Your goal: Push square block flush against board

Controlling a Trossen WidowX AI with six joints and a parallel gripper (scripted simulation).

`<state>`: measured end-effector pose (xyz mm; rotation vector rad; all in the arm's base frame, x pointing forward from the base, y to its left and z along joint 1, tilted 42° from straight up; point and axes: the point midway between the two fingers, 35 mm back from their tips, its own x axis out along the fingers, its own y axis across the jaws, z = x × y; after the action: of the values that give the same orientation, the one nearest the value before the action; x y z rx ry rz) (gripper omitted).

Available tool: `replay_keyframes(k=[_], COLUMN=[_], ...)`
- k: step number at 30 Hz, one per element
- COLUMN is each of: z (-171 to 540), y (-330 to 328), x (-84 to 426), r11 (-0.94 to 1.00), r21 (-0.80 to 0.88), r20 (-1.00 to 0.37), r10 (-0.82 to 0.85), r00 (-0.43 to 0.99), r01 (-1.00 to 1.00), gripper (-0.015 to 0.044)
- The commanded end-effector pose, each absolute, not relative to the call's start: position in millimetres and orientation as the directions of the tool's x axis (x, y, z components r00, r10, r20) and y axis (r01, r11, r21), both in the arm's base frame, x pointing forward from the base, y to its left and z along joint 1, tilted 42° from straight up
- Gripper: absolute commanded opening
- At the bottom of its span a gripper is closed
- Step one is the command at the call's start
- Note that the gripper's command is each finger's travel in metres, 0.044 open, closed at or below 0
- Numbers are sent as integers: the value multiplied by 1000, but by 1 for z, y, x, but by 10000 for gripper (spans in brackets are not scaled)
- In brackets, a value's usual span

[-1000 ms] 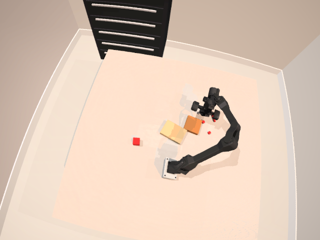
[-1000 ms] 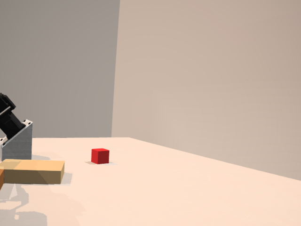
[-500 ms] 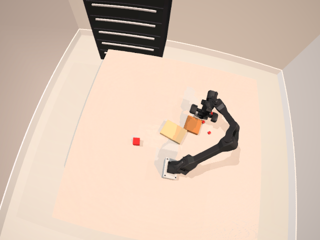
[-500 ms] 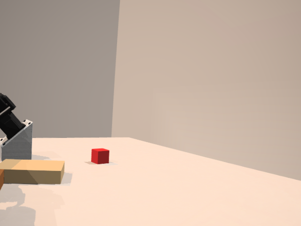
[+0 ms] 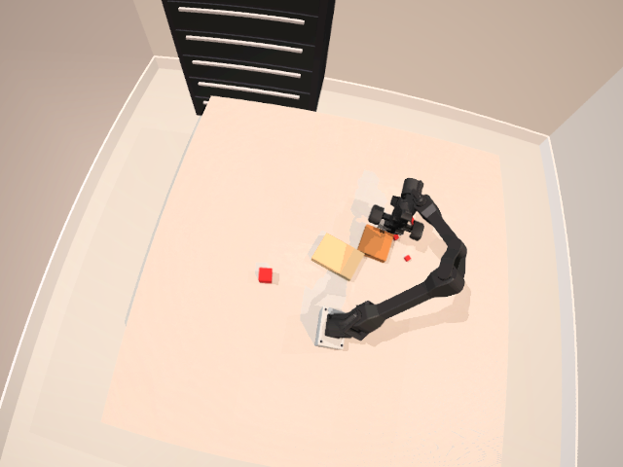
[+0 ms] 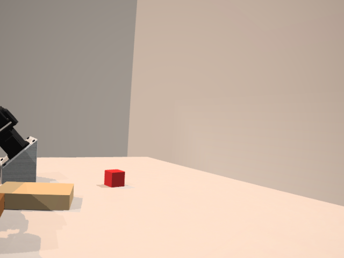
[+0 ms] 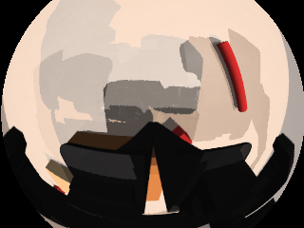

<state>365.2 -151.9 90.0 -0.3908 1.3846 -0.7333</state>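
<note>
Jaws [image 5: 388, 229] closed, nothing held, at orange block's [image 5: 375, 243] [image 7: 153, 182] 1 o'clock edge; contact can't be told

From the top, the square block [image 5: 375, 243] [image 6: 1, 205] [image 7: 104, 140] sits on the counter [image 5: 226, 377] [image 6: 194, 222] [image 7: 142, 16], just right of the board [image 5: 336, 254] [image 6: 37, 201] [image 7: 60, 179]. A cube [image 5: 265, 275] [image 6: 114, 178] is left of the board. The drawers [image 5: 246, 45] stand behind the counter.

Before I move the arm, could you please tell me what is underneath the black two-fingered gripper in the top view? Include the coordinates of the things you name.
Beneath the black gripper [image 5: 387, 229] [image 7: 152, 125], part of the flat orange square block [image 5: 375, 243] [image 7: 153, 182] shows. The block's upper right corner is covered, so whatever lies there cannot be seen.
</note>
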Motion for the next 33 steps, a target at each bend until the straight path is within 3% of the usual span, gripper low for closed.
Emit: replay_keyframes(k=[1, 33], z=[91, 88], y=[-151, -147], x=[362, 342], r11=[726, 726], r21=[-645, -646], r20=[-744, -744], r10=[-668, -668], r00=[21, 20], r01=[237, 236], gripper=[0, 0])
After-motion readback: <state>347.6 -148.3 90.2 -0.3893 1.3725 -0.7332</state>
